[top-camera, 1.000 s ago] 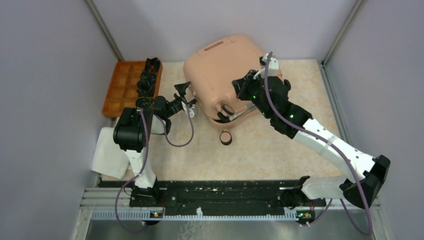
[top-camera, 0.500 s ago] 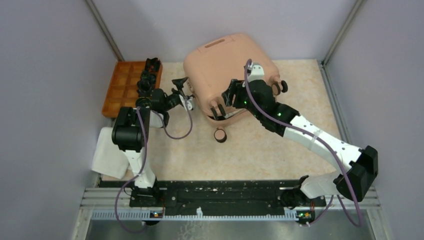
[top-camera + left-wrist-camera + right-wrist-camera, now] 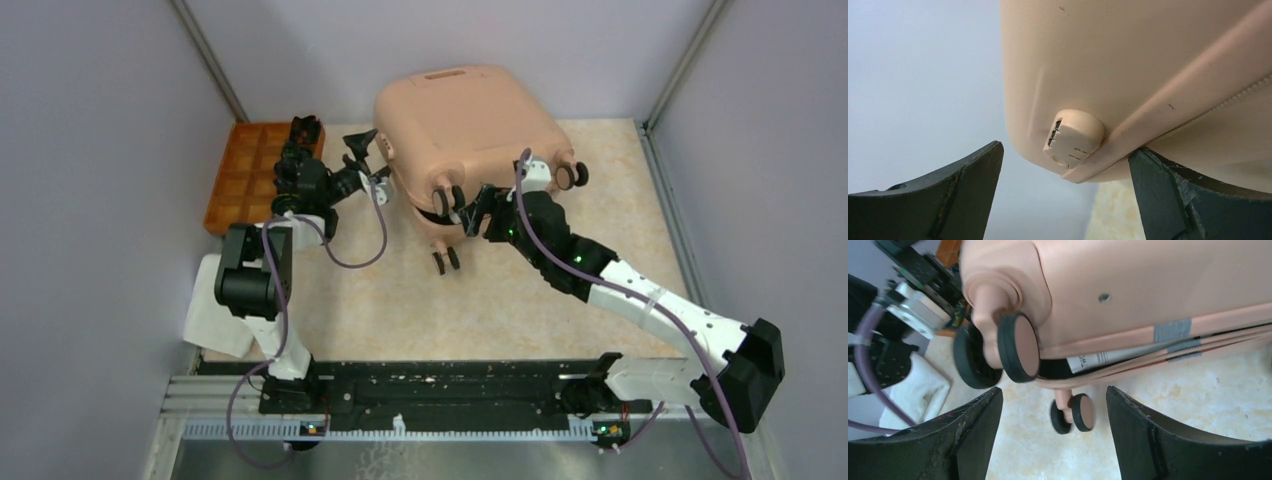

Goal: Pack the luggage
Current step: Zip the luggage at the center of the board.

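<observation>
The suitcase (image 3: pixel 470 130) lies at the far middle of the table (image 3: pixel 520 300). Its lid is down but gapes slightly on the wheel side, where a white label (image 3: pixel 1098 359) pokes out. My right pincer (image 3: pixel 1053 390) is spread and empty, facing that gap beside the wheels (image 3: pixel 1019 347), I judge to press it shut. My left pincer (image 3: pixel 362 160) is wide and empty by the lock (image 3: pixel 1073 137), placed, I think, to steady that side.

White-and-black right arm (image 3: pixel 650 300) carries a purple cable (image 3: pixel 738 445) and black pincer (image 3: pixel 1053 392).
</observation>
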Robot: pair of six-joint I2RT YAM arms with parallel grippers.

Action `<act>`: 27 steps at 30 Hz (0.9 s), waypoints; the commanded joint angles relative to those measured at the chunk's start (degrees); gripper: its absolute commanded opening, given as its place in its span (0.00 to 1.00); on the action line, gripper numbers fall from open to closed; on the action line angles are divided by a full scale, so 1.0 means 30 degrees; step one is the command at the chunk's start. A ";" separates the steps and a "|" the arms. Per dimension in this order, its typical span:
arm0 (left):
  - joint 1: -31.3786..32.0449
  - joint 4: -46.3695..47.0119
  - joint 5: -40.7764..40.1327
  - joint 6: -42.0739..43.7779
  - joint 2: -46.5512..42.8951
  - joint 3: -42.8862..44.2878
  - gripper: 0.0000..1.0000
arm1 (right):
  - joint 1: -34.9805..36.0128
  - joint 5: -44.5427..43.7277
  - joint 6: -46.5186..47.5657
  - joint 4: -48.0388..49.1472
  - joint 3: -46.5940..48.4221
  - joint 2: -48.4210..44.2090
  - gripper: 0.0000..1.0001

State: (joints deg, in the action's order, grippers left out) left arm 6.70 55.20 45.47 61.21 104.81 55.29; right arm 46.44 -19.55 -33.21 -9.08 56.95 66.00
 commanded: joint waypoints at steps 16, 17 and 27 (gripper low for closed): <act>0.1429 0.7987 0.2444 0.3722 -0.7912 -0.1010 0.99 | -0.0054 -0.0787 -0.3419 0.5966 -0.7122 -0.3833 0.62; 0.1429 0.7951 0.2409 0.3798 -0.8115 -0.1376 0.99 | -0.0044 -0.0691 -0.3362 0.6313 -0.7103 -0.3835 0.62; 0.1403 0.3343 0.2549 0.4964 -1.1509 -0.4434 0.98 | -0.0040 -0.0570 -0.4285 0.7405 -0.7203 -0.2492 0.65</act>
State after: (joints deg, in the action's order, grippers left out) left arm 10.13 49.95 48.75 72.97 81.56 39.16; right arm 46.52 -19.73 -43.79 7.01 34.48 56.49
